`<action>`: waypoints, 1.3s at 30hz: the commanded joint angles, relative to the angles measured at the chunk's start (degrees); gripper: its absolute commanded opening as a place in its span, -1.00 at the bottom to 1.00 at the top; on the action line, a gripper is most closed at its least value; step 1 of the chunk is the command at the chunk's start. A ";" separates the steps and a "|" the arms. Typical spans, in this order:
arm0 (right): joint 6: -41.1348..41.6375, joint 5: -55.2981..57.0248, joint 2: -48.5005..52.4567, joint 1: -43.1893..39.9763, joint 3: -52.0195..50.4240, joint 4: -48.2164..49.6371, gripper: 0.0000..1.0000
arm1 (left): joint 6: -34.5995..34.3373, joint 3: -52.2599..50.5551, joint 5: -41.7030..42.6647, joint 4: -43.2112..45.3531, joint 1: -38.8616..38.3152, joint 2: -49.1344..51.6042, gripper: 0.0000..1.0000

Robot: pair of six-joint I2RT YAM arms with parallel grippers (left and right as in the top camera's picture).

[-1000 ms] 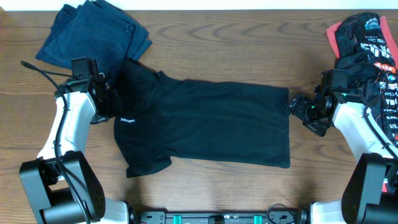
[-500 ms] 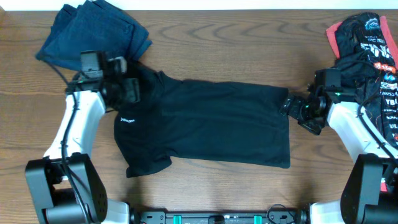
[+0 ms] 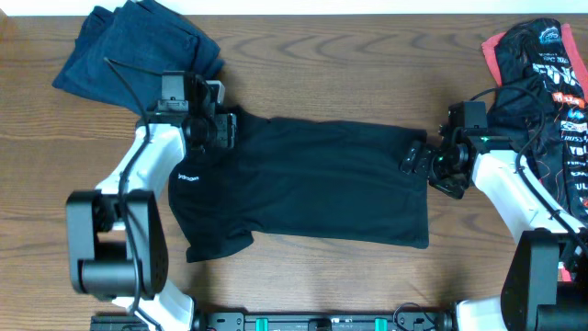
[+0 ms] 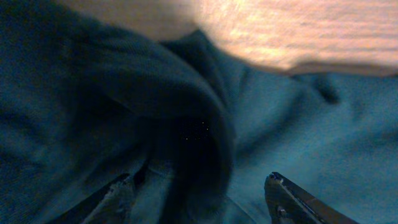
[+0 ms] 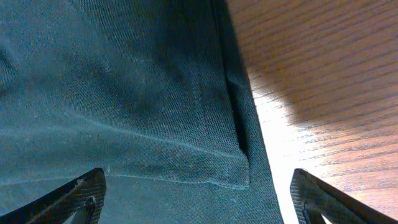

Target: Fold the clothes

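A black short-sleeved collared shirt lies spread flat across the middle of the table, collar to the left and hem to the right. My left gripper hovers at the back sleeve. In the left wrist view it is open, and a dark fold of sleeve fabric lies between its fingers. My right gripper is at the hem's far right corner. The right wrist view shows it open, straddling that stitched corner. More clothes, black with pink-red trim, are piled at the right edge.
A folded dark blue garment lies at the back left, touching the shirt's shoulder. Bare wooden tabletop shows behind and in front of the shirt. Both arm bases stand at the near corners.
My left gripper has opened and swung right and away from the shirt's left end to the back sleeve. My right gripper has slid left onto the hem corner. The shirt has not moved.
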 commanded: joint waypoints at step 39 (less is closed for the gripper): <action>0.15 0.68 0.28 0.55 0.70 -0.48 0.84 | -5.14 1.75 -18.75 0.92 6.88 -1.31 0.34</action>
